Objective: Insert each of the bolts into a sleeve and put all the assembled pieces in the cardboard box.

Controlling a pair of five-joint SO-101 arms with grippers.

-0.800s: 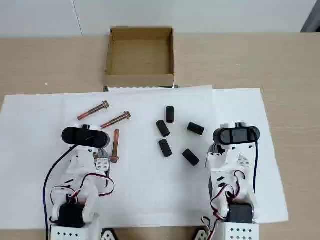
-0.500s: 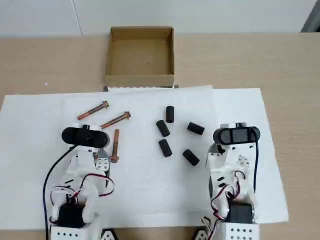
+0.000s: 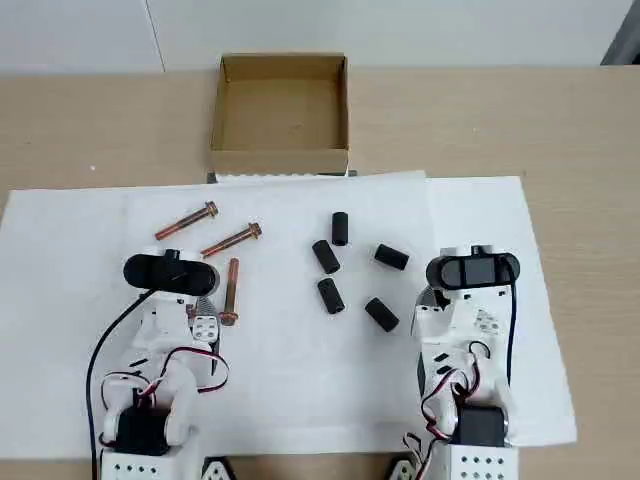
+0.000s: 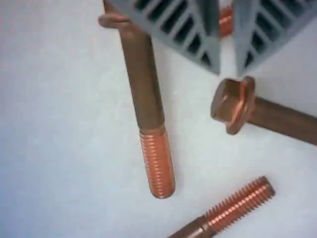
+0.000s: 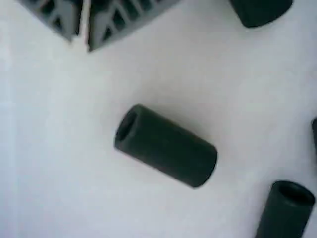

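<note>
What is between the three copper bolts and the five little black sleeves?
Just a bare white paper sheet; the high view shows nothing else between the copper bolts and the black sleeves.

Our left arm (image 3: 165, 340) and right arm (image 3: 462, 340) sit folded low, side by side, wrists tipped downward. On our left gripper (image 4: 227, 69) and right gripper (image 5: 82, 43), the fingers (image 4: 193, 29) are drawn together to a thin slit.
</note>
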